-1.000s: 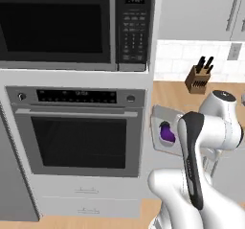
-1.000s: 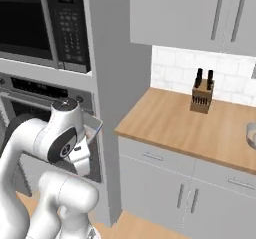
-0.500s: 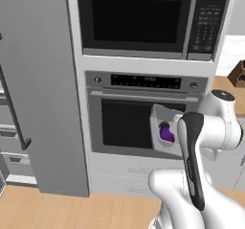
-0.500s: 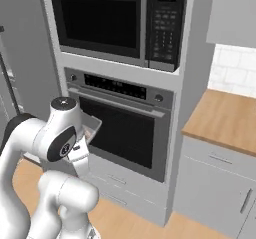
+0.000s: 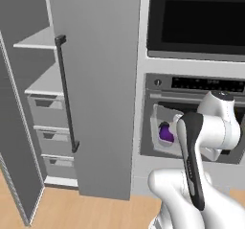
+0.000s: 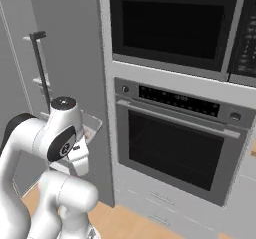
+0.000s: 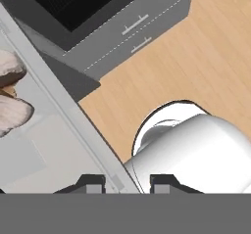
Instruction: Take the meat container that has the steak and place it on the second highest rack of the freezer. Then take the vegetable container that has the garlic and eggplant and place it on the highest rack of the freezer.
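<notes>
At the far left of the left base view the freezer (image 5: 91, 79) stands open, its door (image 5: 19, 142) swung out toward the camera. Inside, the highest rack (image 5: 36, 39) is a flat grey board, with a second rack (image 5: 45, 79) under it and three drawers (image 5: 52, 110) below that. A long dark handle (image 5: 67, 94) runs down the grey panel just right of the opening.

Right of that panel the oven (image 5: 201, 94) sits under a black-fronted microwave (image 5: 196, 22). In front of the oven's left part the arm holds a clear container (image 5: 160, 127) up in the air, well apart from the freezer racks. The eggplant (image 5: 166, 133) shows purple through its wall.

In the hand view the claw (image 7: 127, 183) is clamped on the container's rim (image 7: 63, 105), one fingertip (image 7: 90, 181) on each side of the edge. The garlic (image 7: 12, 113) lies at the left edge of that view, inside the container. Beyond the rim lies the wooden floor (image 7: 196, 57).

In the right base view the container (image 6: 92, 125) sits beside the arm's wrist, in front of the grey panel.
</notes>
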Robot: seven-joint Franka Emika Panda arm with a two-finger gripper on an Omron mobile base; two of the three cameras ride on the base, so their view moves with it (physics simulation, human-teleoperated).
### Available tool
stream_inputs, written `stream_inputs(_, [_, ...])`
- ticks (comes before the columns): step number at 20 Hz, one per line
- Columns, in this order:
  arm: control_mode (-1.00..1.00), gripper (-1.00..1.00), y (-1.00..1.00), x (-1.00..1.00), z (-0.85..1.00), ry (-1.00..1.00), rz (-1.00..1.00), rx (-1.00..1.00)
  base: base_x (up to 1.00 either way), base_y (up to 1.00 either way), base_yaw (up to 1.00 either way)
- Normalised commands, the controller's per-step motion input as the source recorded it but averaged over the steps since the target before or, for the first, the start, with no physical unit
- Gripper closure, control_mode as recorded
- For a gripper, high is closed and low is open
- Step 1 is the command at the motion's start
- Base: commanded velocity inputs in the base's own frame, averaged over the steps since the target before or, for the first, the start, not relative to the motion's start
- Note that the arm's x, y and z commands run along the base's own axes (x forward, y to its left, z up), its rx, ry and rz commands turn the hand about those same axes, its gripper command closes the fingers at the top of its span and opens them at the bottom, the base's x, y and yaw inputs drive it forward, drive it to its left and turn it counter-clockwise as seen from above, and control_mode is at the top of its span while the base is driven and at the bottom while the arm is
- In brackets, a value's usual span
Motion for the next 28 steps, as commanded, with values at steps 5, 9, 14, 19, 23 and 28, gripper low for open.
stream_inputs(5, [1.0,1.0,0.0,0.0,0.0,0.0,0.0,0.0,0.37,1.0,0.0])
stream_inputs(9, [1.0,1.0,0.0,0.0,0.0,0.0,0.0,0.0,0.41,1.0,-0.02])
stream_inputs(14, [1.0,1.0,0.0,0.0,0.0,0.0,0.0,0.0,0.81,1.0,-0.06])
stream_inputs(19, [1.0,1.0,0.0,0.0,0.0,0.0,0.0,0.0,0.9,0.78,-0.2])
stream_inputs(23, [1.0,1.0,0.0,0.0,0.0,0.0,0.0,0.0,0.86,0.4,-0.23])
stream_inputs(28, [1.0,1.0,0.0,0.0,0.0,0.0,0.0,0.0,0.67,0.17,-0.15])
